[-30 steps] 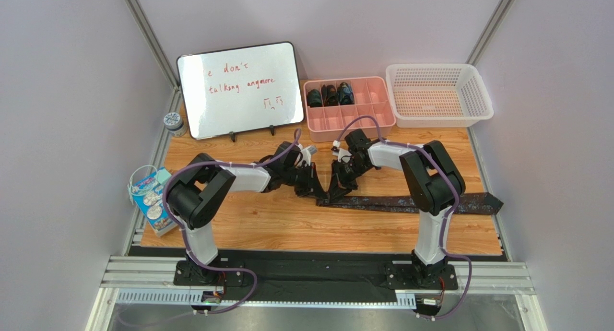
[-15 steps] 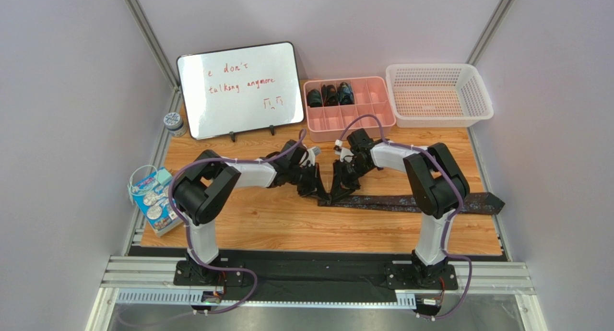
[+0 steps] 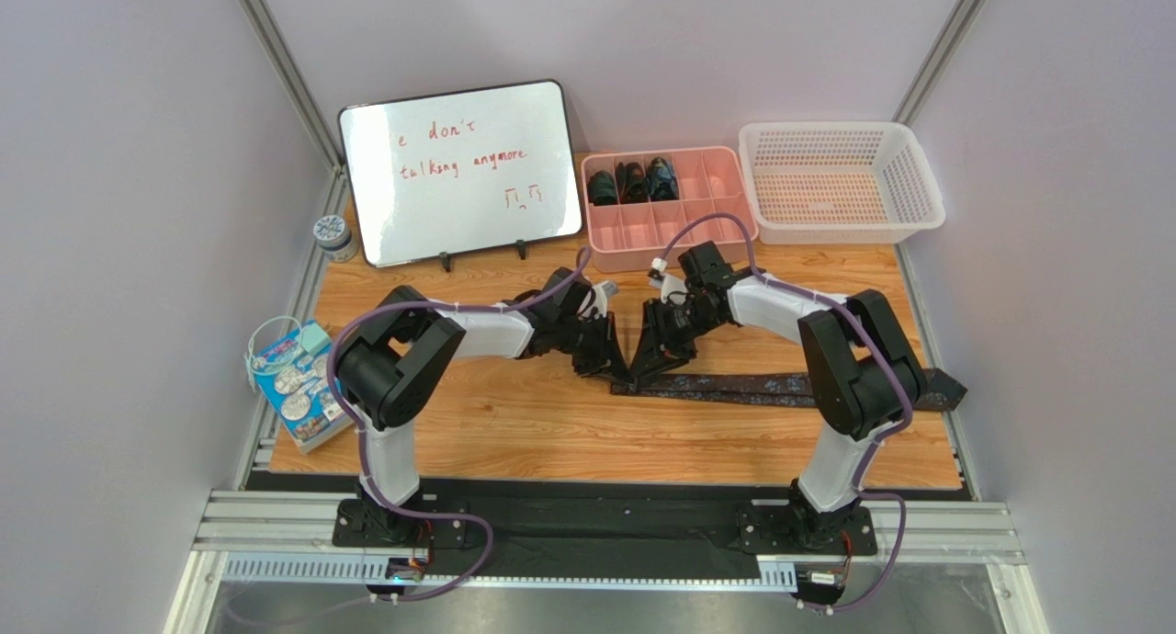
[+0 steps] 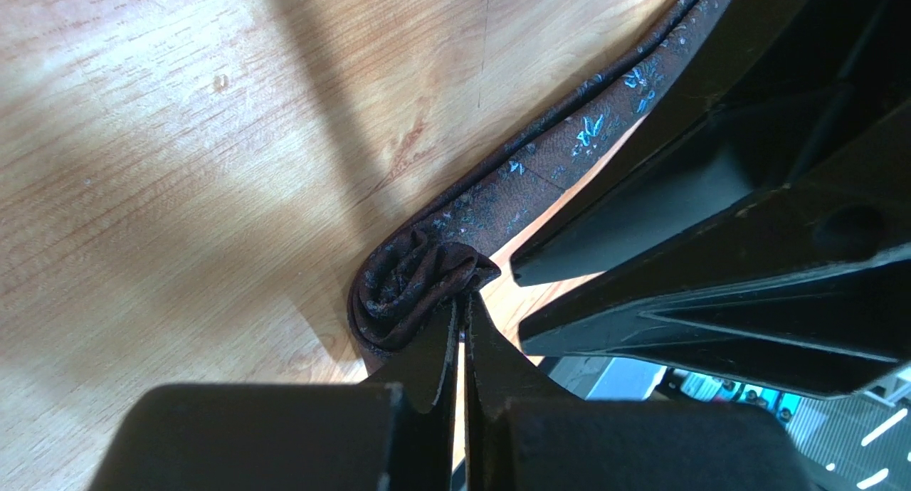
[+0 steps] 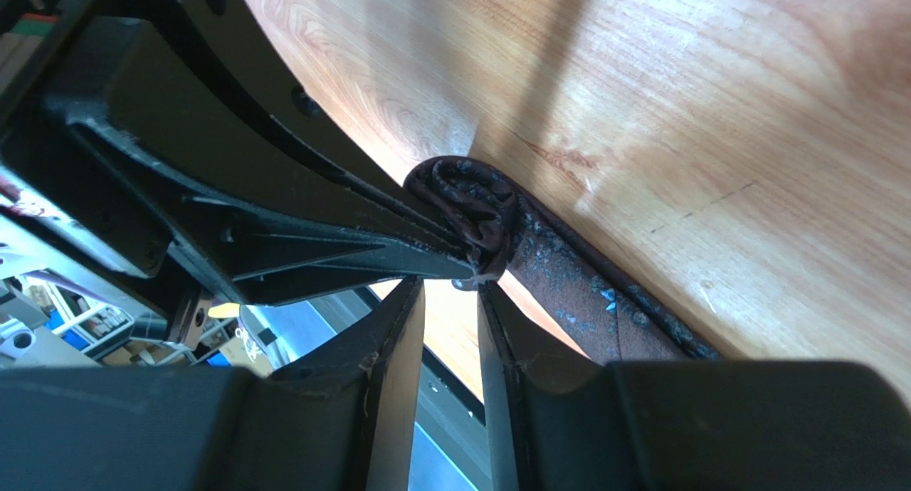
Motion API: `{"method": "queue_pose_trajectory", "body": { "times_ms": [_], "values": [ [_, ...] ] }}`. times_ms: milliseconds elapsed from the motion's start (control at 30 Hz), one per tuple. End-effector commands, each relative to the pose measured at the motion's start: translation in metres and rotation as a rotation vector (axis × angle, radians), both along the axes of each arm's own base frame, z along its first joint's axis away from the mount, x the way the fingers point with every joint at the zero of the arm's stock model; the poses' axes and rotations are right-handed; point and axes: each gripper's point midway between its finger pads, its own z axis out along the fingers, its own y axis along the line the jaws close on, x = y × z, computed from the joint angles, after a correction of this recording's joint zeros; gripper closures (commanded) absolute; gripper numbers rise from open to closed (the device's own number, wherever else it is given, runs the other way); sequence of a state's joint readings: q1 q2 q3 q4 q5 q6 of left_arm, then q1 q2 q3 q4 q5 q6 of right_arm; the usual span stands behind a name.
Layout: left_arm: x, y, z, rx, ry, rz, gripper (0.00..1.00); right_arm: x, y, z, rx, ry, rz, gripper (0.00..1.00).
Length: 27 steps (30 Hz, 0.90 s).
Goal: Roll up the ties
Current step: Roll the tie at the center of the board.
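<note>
My left gripper (image 4: 462, 318) clamps the coil (image 4: 412, 281) at the 9 o'clock end of the tie (image 3: 787, 386). My right gripper (image 5: 450, 290) stands apart beside it. Early rolling (most still flat); next, re-grip and wind toward 3 o'clock.

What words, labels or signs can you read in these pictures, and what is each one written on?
"e don't": whiteboard, top line, red handwriting.
"talkng anymore": same whiteboard, second line, with a small drawn sign beneath.
Blue packet: print too small to read.
Round tin: lid too blurred to read.
</note>
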State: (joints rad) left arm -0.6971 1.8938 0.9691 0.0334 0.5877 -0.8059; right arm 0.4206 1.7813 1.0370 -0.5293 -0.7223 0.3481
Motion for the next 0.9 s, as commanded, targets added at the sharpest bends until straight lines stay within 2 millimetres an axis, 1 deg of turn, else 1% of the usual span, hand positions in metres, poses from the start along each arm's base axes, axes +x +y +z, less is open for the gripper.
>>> {"method": "queue_pose_trajectory", "body": {
  "times_ms": [0, 167, 267, 433, 567, 633, 733, 767, 800, 833, 867],
  "values": [
    [-0.020, 0.067, -0.086, 0.377, 0.059, 0.064, 1.00, 0.005, 0.006, -0.006, 0.025, -0.002, -0.007, 0.69],
    [-0.020, 0.066, -0.086, 0.366, 0.060, 0.063, 1.00, 0.008, 0.005, -0.018, 0.004, 0.009, -0.023, 0.70],
    [-0.020, 0.065, -0.086, 0.360, 0.060, 0.059, 1.00, 0.010, 0.005, -0.022, -0.003, 0.012, -0.032, 0.70],
    [-0.020, 0.062, -0.084, 0.345, 0.064, 0.059, 1.00, 0.012, 0.009, -0.026, 0.014, 0.038, -0.053, 0.75],
    [-0.019, 0.061, -0.083, 0.337, 0.061, 0.063, 1.00, 0.010, 0.011, -0.027, 0.026, 0.053, -0.050, 0.78],
    [-0.019, 0.062, -0.083, 0.335, 0.064, 0.065, 1.00, 0.009, 0.012, -0.026, 0.034, 0.057, -0.044, 0.82],
    [-0.016, 0.059, -0.081, 0.313, 0.057, 0.067, 1.00, 0.007, 0.013, -0.025, 0.044, 0.057, -0.033, 0.91],
    [-0.017, 0.058, -0.080, 0.304, 0.062, 0.066, 1.00, 0.008, 0.013, -0.025, 0.045, 0.050, -0.030, 1.00],
    [-0.016, 0.057, -0.078, 0.294, 0.063, 0.072, 1.00, 0.009, 0.012, -0.025, 0.038, 0.044, -0.030, 1.00],
    [-0.011, 0.052, -0.074, 0.261, 0.043, 0.079, 1.00, 0.010, 0.011, -0.026, 0.030, 0.038, -0.031, 1.00],
    [-0.016, 0.049, -0.071, 0.228, 0.060, 0.066, 0.96, 0.010, 0.010, -0.027, 0.023, 0.031, -0.030, 1.00]
  ]
}}
